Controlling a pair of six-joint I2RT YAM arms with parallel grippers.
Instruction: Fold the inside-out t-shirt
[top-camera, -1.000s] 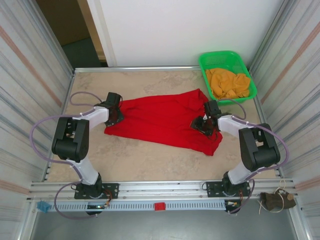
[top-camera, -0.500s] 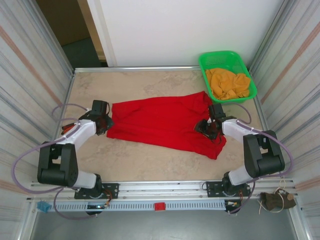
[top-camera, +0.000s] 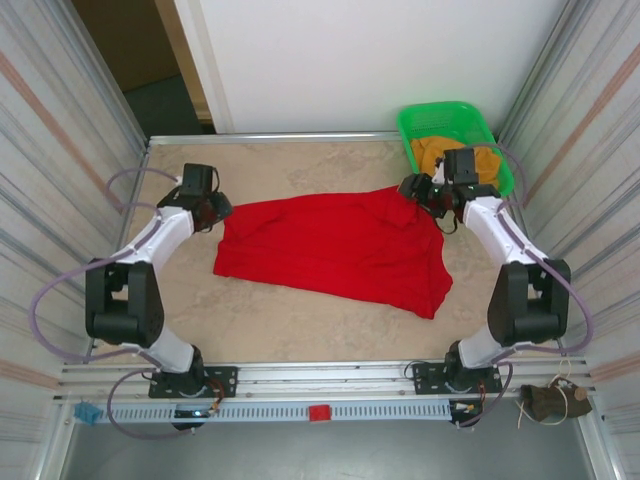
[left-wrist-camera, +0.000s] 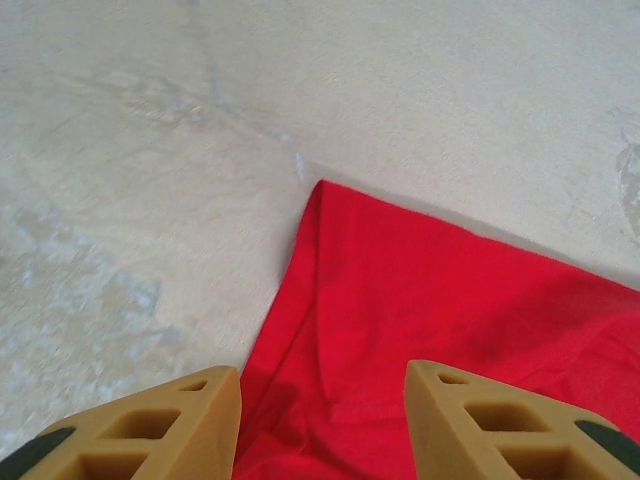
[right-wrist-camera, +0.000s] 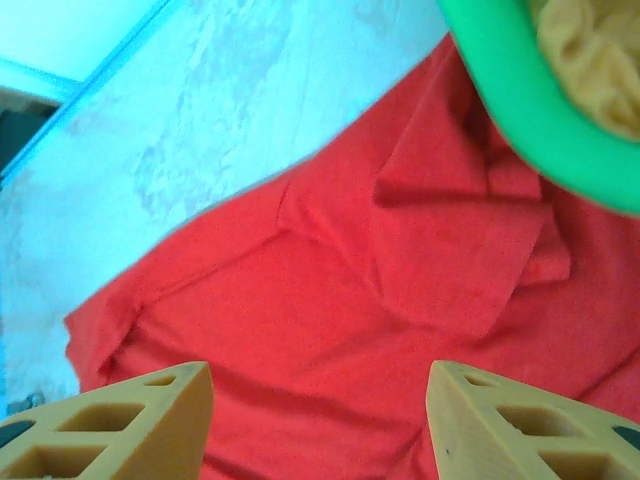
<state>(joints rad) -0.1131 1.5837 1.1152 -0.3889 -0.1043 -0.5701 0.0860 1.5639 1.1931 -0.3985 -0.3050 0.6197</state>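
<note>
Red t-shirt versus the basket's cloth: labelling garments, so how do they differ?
The red t-shirt is spread on the table; the orange-yellow cloth is bunched in the green basket. The t-shirt looks far larger than the cloth as it lies. Both are plain soft fabric.

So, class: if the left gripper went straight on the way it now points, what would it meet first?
Probably the red t-shirt, near its corner, which lies ahead between the open fingers of the left gripper. Bare table starts just beyond; depth is unclear.
</note>
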